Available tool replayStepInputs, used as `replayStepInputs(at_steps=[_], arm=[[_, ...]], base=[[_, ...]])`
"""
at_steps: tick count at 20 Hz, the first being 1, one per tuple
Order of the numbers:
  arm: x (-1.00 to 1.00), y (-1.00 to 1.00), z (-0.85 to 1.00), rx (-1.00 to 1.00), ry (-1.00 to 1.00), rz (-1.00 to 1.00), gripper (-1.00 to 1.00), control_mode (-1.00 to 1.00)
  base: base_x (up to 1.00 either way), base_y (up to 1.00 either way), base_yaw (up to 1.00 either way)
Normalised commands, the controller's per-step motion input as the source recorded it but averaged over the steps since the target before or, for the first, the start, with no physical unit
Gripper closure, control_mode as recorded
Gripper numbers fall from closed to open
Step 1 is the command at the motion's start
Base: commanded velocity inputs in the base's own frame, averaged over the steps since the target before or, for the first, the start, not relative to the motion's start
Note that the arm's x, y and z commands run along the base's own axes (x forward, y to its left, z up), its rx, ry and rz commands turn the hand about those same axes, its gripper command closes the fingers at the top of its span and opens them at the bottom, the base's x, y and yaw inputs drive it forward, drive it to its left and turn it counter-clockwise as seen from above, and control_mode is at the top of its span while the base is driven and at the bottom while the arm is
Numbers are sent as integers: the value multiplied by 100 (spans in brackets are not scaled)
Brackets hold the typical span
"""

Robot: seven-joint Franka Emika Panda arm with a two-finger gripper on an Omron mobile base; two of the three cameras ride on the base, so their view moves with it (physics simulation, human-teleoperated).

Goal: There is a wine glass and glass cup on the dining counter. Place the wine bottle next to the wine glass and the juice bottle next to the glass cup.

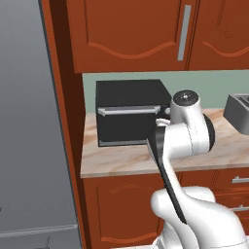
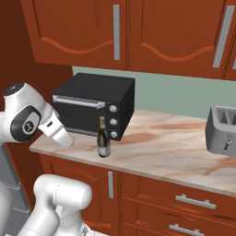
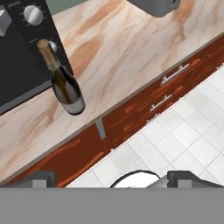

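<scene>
The wine bottle (image 2: 103,140), dark with a slim neck and brownish top, stands upright on the marble wall counter (image 2: 161,147) just in front of a black toaster oven. In the hand view the wine bottle (image 3: 65,85) lies toward the upper left, well apart from my gripper (image 3: 113,179). Its two dark fingertips (image 3: 40,178) stand wide open with nothing between them, over the floor in front of the counter's edge. The wine glass, glass cup, juice bottle and dining counter are out of view.
A black toaster oven (image 2: 94,108) sits at the counter's left end, and a grey toaster (image 2: 223,131) at the right. A tall grey fridge (image 1: 34,121) stands left of the counter. Red-brown wall cabinets (image 2: 138,32) hang above; drawers with handles (image 2: 196,201) sit below. The floor is white tile (image 3: 183,135).
</scene>
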Motion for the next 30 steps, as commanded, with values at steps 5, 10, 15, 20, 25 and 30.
replayStepInputs(at_steps=[5,10,15,20,25,30], arm=[[30,-3,-19,-5,0,-1,-100,-100],[16,-14,-15,-2,0,0,-100,-100],[20,-9,-7,0,0,0,-100,-100],[28,-11,-4,-1,0,0,-100,-100],[42,-8,-9,-1,4,0,-100,-100],[31,-7,-18,0,15,4,-100,-100]], base=[[0,0,0],[0,0,0],[0,0,0],[0,0,0],[0,0,0],[0,0,0]])
